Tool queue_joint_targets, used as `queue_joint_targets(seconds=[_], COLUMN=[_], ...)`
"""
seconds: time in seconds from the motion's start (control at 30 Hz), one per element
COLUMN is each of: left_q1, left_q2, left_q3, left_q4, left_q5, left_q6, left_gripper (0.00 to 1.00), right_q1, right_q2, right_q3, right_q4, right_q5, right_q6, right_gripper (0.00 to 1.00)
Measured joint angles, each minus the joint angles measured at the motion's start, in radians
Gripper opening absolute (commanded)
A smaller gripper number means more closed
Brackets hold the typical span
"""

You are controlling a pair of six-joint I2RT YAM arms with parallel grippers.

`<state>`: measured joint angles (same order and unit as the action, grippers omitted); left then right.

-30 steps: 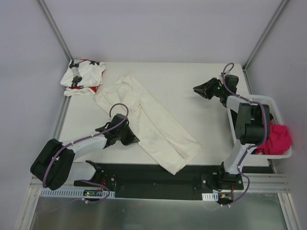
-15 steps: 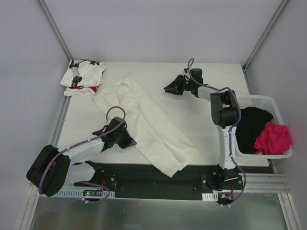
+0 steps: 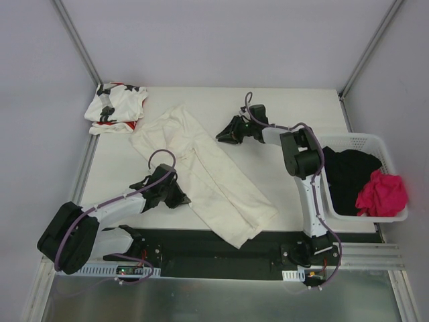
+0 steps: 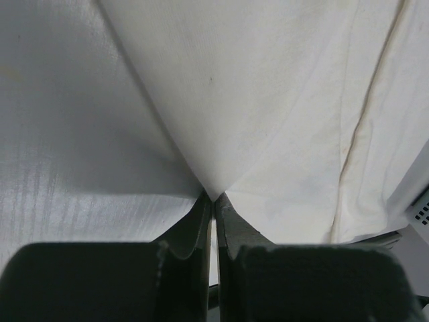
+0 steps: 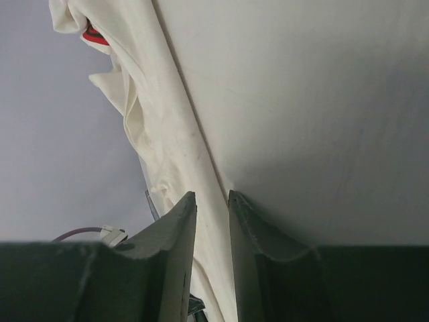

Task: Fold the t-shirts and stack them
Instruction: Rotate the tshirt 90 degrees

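The cream-white t-shirt (image 3: 214, 174) lies in a long diagonal band across the table, from the far left to the near middle. My left gripper (image 3: 178, 198) is at its left edge, shut on a pinch of the cream cloth (image 4: 268, 100), which rises in a peak from the jaw tips (image 4: 214, 198). My right gripper (image 3: 224, 135) is low at the shirt's right edge, open. In the right wrist view the shirt's edge (image 5: 167, 141) runs past the gap between the fingertips (image 5: 212, 196). The star-print t-shirt (image 3: 114, 107) lies folded at the far left corner.
A white perforated basket (image 3: 365, 141) stands off the table's right edge, holding a black cloth (image 3: 348, 171) and a pink cloth (image 3: 382, 194). Frame posts rise at both far corners. The arm bases sit along the near edge.
My right arm has swung left across the far side of the table, from beside the basket to the cream shirt's right edge. The left gripper has drawn the shirt's edge slightly nearer.
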<state>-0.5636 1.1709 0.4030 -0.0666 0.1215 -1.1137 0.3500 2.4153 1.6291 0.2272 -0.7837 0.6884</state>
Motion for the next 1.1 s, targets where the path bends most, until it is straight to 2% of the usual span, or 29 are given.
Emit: queue_joint_targets(seconds=[0.43, 0.53, 0.73, 1.1], left_q1=[0.000, 0.000, 0.000, 0.000], left_q2=[-0.002, -0.015, -0.051, -0.056], left_q3=[-0.004, -0.010, -0.021, -0.019], left_q4=[0.000, -0.004, -0.013, -0.028], left_q5=[0.000, 0.000, -0.002, -0.027], left_q6=[0.002, 0.002, 0.002, 0.003], left_gripper=[0.00, 0.00, 0.00, 0.00], right_q1=[0.107, 0.117, 0.114, 0.078], right_q2=[0.020, 0.024, 0.037, 0.063], right_q3=[0.010, 0.011, 0.011, 0.033], right_q4=[0.046, 0.055, 0.063, 0.084], right_q5=[-0.006, -0.006, -0.005, -0.016], right_q6=[0.033, 0.040, 0.053, 0.081], right_gripper=[0.29, 0.24, 0.01, 0.01])
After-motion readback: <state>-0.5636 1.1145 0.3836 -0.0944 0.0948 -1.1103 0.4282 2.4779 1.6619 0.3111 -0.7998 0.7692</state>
